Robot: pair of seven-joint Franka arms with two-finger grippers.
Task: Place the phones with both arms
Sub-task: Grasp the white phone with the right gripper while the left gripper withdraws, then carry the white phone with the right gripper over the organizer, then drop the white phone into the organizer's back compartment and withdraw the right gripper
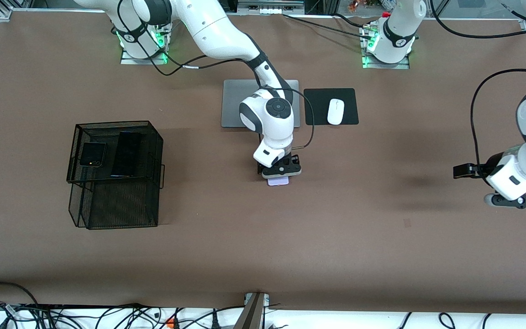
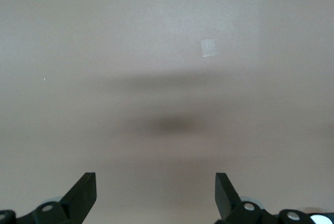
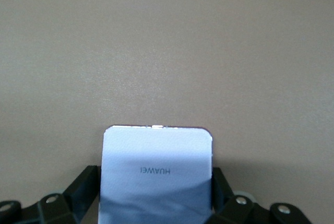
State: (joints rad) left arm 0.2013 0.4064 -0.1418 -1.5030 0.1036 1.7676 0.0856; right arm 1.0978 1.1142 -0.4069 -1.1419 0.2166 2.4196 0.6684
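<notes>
The small white-lilac phone lies flat on the brown table near its middle. My right gripper is down over it, its two fingers starting to close on the phone's two long sides. The squarish black phone and the long black slab phone lie side by side on the top tier of a black mesh tray toward the right arm's end. My left gripper hangs open and empty over bare table at the left arm's end, waiting.
A grey laptop lies closed near the robots' bases, partly under the right arm. Beside it a white mouse rests on a black pad. A small patch of tape is stuck on the table.
</notes>
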